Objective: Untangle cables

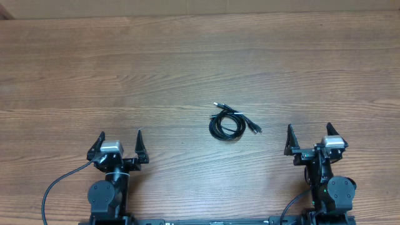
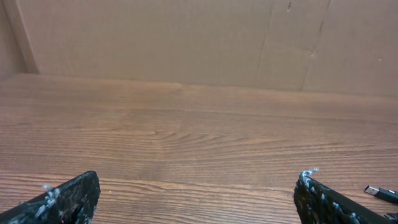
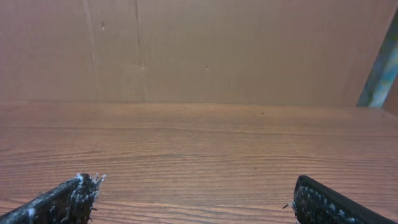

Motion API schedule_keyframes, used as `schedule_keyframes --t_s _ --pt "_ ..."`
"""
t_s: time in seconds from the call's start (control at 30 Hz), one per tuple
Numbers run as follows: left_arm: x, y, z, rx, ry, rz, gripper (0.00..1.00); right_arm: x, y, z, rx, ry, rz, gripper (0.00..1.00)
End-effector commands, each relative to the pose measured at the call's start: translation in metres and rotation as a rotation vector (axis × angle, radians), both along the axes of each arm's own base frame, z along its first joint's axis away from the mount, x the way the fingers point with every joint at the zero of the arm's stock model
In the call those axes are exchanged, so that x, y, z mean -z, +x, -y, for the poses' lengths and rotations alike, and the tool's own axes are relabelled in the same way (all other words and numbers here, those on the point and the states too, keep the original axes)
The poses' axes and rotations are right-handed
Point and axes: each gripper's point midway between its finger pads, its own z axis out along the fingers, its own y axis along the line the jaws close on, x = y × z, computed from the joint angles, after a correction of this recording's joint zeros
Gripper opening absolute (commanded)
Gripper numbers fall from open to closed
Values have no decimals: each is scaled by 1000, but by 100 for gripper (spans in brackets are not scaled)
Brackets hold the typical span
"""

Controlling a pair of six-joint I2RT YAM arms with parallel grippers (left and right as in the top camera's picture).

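The cables (image 1: 229,121) lie as a small coiled black bundle on the wooden table (image 1: 187,62), right of centre, with plug ends sticking out at the upper left and right. My left gripper (image 1: 120,139) is open and empty near the front edge, well left of the bundle. My right gripper (image 1: 309,132) is open and empty near the front edge, right of the bundle. In the left wrist view one plug end (image 2: 380,193) shows at the far right, past the open jaws (image 2: 199,190). The right wrist view shows open jaws (image 3: 196,190) over bare wood; no cable shows there.
A brown cardboard wall (image 2: 186,37) stands along the far edge of the table and also shows in the right wrist view (image 3: 217,50). Thick black wires (image 1: 56,187) run from the arm bases at the front edge.
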Motion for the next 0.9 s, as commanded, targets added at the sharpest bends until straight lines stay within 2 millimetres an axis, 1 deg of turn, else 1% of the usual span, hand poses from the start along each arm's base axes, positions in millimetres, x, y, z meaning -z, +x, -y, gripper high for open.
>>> schedule_keyframes --t_s 0.0,0.47,0.53,0.6,0.63,0.67,0.7,0.73,0.77,0.8,0.87 --pt "0 0 4 20 15 8 100 1 0 -1 -3 -5 5 100" --pt "0 0 4 20 15 7 100 4 1 -1 -3 -5 -7 100" --pt "-3 0 6 29 -8 19 99 4 1 -1 -3 -5 -7 100" --pt "-5 0 17 89 -74 27 99 4 1 -1 -2 -5 -7 100" --pt "-12 -1 26 143 -101 50 99 4 1 -1 -3 -5 -7 100" --pt "-23 -3 38 215 -116 92 100 4 1 -1 -3 -5 -7 100" --pt "-41 -8 55 320 -110 160 100 4 1 -1 -3 -5 -7 100" --pt "-61 -15 67 403 -93 237 100 4 1 -1 -3 -5 -7 100" --pt "-82 -23 75 453 -88 310 100 4 1 -1 -2 -5 -7 100" --pt "-100 -28 74 458 -105 361 99 4 1 -1 -2 -5 -7 100" --pt "-130 -34 70 434 -129 399 100 4 1 -1 -3 -5 -7 100"
